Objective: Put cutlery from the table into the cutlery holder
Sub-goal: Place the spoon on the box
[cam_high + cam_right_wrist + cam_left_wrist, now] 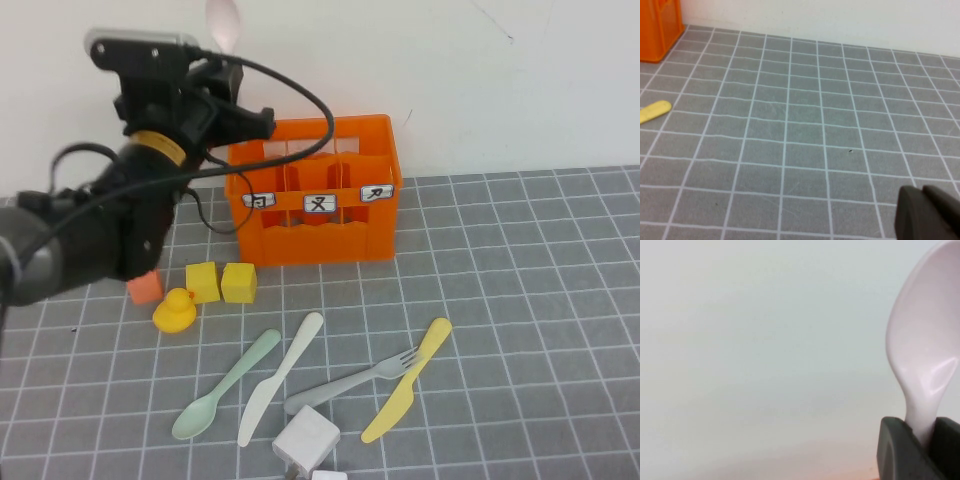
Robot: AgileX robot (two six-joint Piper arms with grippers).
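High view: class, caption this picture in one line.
Left gripper lifts pink spoon above orange cutlery holder; four pieces lie on the table.

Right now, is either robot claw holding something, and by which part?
The left gripper pinches the pale pink plastic spoon by its handle, bowl upward, above the orange crate. The right gripper is shut, empty.

We cannot see the pink spoon's (222, 25) handle, hidden within the left hand (222, 62), and its bowl is cut by the top edge. The right hand (930, 216) shows only as dark fingertips in its wrist view. A white block (306, 441) runs off the bottom edge. We can see black characters on the crate's labels (318, 204).
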